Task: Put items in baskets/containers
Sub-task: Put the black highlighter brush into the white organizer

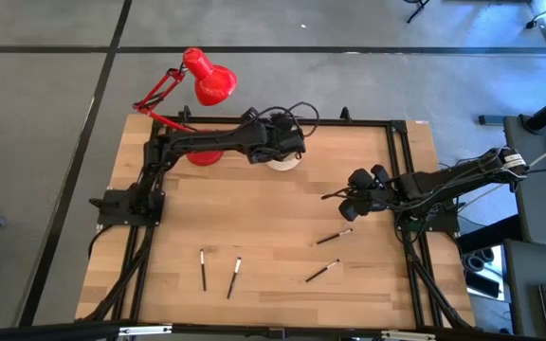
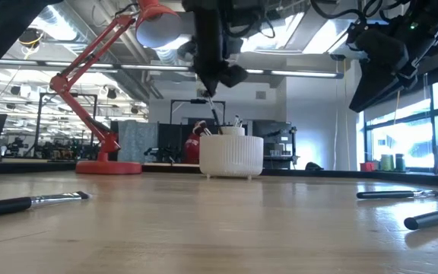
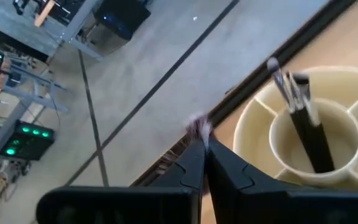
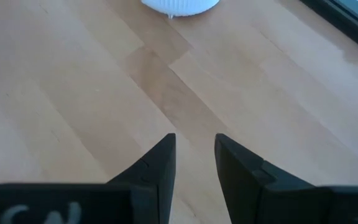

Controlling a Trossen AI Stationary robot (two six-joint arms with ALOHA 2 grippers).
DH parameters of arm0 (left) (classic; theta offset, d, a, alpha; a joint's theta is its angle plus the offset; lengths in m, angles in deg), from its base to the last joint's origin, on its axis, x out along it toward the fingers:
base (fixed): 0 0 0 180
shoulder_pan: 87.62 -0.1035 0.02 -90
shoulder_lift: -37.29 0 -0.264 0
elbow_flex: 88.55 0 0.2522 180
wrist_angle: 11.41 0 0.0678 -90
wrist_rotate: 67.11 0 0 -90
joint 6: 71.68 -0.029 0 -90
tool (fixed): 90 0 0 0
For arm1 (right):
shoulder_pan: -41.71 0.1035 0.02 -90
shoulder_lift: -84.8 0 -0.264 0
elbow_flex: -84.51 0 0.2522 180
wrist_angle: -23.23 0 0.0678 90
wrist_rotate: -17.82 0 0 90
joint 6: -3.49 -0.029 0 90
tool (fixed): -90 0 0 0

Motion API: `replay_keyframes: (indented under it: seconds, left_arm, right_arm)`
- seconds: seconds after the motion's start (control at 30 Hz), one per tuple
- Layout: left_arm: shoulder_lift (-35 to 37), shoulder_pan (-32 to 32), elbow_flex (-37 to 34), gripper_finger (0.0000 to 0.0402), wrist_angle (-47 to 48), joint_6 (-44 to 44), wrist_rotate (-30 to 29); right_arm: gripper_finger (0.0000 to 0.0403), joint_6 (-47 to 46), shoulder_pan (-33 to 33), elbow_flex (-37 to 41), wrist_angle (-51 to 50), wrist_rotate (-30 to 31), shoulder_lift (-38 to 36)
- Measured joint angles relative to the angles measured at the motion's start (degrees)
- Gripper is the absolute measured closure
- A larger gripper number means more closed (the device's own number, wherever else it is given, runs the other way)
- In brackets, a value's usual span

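The round cream organiser (image 1: 288, 164) stands at the table's far side, right of the lamp base; in the low view the organiser (image 2: 232, 156) shows ribbed walls. Its centre compartment (image 3: 316, 134) holds a few dark brushes. My left gripper (image 3: 202, 149) hovers just above the organiser's rim, shut on a brush. Several more brushes lie flat on the table: two near the front edge (image 1: 203, 270) (image 1: 234, 277) and two toward the right (image 1: 334, 237) (image 1: 322, 271). My right gripper (image 4: 194, 149) is open, above bare wood right of centre (image 1: 351, 206). My left gripper pinches a thin makeup brush between its two shut fingers. In the left wrist view only the pale bristle tuft (image 3: 197, 127) shows, poking out past the fingertips; the fingers hide the handle there, but the low view shows it dark below the fingertips. The fingers point down over the organiser (image 2: 210, 90), and the brush is lifted clear of the table.
A red desk lamp (image 1: 207, 80) stands at the far left, its base (image 1: 202, 156) beside the organiser. Black frame rails (image 1: 401, 152) run along the table's sides. Open wood lies in the middle of the table (image 1: 273, 218).
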Motion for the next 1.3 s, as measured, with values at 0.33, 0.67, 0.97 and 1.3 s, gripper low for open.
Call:
replay_keyframes:
  seconds: [0.33, 0.67, 0.97, 1.3]
  left_arm:
    - [0.09, -0.26, -2.92, 0.039, 0.38, 1.22, 1.83]
    - [0.11, -0.26, -2.92, 0.0365, 0.01, 1.26, 7.73]
    - [0.11, -0.24, -2.92, 0.0302, 0.72, 1.26, 11.39]
    - [0.14, 2.86, -2.92, 0.0281, 1.53, 1.28, 15.92]
  right_arm:
    - [0.0291, 0.0, 0.0, 0.0, 0.0, -1.03, 0.0]
    - [0.0291, 0.02, 0.0, 0.0, 0.02, -1.03, 0.0]
    - [0.0291, 1.5, -0.15, 0.0, 0.12, -1.03, 0.0]
    - [0.0291, 4.8, -3.1, -0.11, 2.27, -2.39, 0.0]
